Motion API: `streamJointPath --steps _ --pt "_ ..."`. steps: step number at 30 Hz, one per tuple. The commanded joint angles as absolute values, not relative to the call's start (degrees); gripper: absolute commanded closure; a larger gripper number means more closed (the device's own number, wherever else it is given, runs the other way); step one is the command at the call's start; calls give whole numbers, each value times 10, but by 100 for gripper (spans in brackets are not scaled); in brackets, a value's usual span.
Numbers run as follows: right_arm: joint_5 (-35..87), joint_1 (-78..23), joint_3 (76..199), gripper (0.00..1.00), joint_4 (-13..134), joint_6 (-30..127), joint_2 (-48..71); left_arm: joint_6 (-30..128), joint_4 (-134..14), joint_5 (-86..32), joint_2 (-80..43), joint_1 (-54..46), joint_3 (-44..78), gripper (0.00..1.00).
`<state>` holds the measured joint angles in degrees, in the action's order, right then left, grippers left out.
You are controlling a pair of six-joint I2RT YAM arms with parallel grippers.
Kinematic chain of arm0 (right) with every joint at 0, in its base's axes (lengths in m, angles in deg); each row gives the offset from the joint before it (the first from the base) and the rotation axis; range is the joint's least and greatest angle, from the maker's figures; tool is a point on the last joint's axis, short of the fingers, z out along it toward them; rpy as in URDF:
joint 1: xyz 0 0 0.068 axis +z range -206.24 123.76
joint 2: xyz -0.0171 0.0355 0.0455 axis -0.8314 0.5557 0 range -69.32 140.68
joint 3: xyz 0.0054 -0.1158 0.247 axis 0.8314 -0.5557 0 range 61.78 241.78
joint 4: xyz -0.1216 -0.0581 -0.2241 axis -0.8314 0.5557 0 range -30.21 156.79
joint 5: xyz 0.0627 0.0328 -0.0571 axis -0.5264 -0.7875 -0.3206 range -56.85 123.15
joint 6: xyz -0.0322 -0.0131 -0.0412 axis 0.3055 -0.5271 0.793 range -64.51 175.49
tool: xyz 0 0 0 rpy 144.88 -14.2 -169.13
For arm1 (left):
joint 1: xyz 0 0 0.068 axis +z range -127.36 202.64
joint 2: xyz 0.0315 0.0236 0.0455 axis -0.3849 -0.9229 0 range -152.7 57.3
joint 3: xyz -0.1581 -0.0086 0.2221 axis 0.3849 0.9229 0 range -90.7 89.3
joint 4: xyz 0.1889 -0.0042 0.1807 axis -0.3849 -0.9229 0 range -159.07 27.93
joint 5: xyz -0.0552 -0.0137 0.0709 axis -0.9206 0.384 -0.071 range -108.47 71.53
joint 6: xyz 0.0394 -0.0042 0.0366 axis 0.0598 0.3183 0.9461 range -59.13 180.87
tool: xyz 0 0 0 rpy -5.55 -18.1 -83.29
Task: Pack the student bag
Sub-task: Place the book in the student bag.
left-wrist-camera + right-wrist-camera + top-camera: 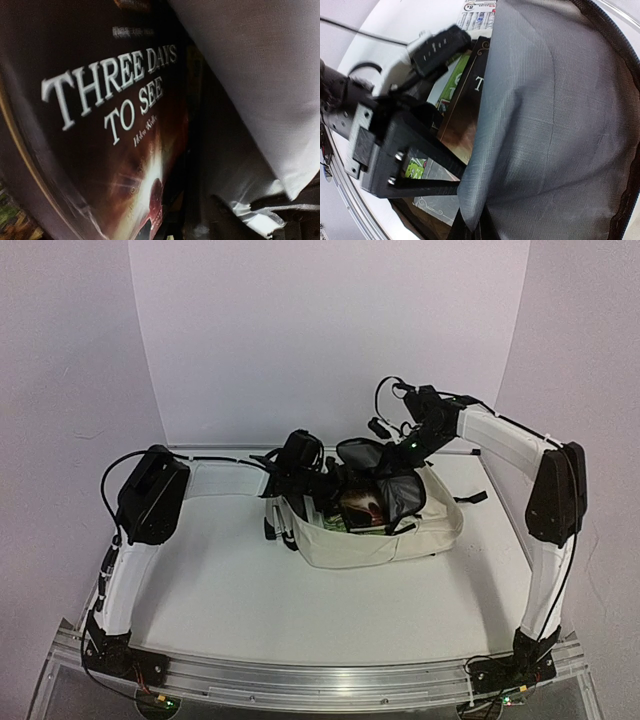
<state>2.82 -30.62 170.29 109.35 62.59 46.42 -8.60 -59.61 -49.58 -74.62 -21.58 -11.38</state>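
Right tool (413, 446) clamps student bag (350, 546) flap; left tool (318, 486) hovers by book (360, 506).

The setting is a robotics laboratory test cell. Two articulated arms, the left arm (150, 502) and the right arm (556, 490), are bolted to an aluminium rail (320, 680) at the near edge of a bare white table (250, 610), with exposed cables (386, 390) and lit green indicator lights (165, 703) at the bases. A plain white backdrop panel (330, 340) closes off the rear of the work area.
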Motion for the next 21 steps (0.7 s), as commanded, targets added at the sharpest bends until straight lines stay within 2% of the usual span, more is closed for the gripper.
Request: streamJointPath --steps 1,7,10,14,16,17,19,20,21 --pt "6 -307 1693 100 1094 651 408 3 -756 -470 -685 -198 -183 23" --pt "27 -337 1666 100 1104 693 371 62 -870 -462 -632 -178 -185 15" --pt "38 -356 1653 100 1118 724 356 84 -905 -447 -595 -167 -163 6" --pt "26 -362 1655 99 1157 763 347 97 -929 -432 -558 -148 -130 3" --pt "-5 -362 1670 80 1188 770 348 110 -955 -429 -554 -142 -122 3" --pt "-11 -362 1678 67 1197 765 349 115 -962 -431 -552 -140 -115 3" --pt "-20 -371 1703 33 1212 730 356 123 -971 -428 -543 -139 -92 3" --pt "-37 -387 1719 21 1224 718 363 123 -972 -425 -537 -139 -81 2" --pt "-55 -402 1731 16 1234 708 372 123 -970 -423 -531 -138 -68 2"
